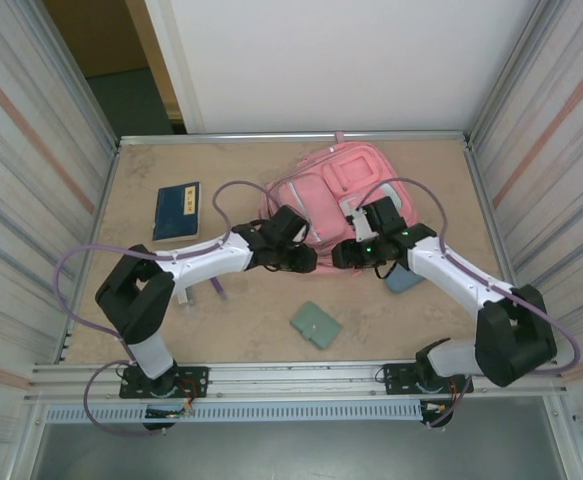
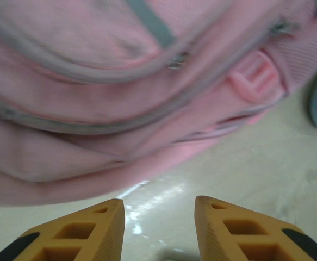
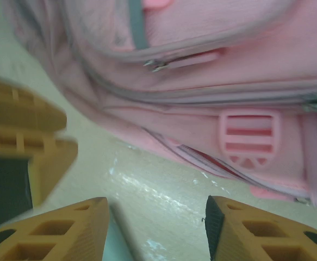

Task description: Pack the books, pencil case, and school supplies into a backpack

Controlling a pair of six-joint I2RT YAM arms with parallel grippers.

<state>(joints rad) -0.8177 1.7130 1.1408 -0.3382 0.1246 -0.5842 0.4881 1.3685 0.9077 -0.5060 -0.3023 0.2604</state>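
Left hand [image 2: 158, 205] and right hand [image 3: 155, 205] hover partly open and empty beside the backpack [image 1: 321, 185], which lies toward the far edge of the tabletop [image 1: 241, 315]. Opening it seems the step in hand. The next move calls for pinching a zip pull [image 3: 157, 66].

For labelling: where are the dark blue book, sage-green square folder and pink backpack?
Thin dark blue book [image 1: 176, 211], top view, cover centre.
Sage-green square folder [image 1: 316, 324], top view, its middle.
Pink fabric backpack [image 1: 335, 176], top view, upper front panel.

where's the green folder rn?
Top view: the folder lies flat at centre-front of the table, on the near side of the backpack and apart from it.
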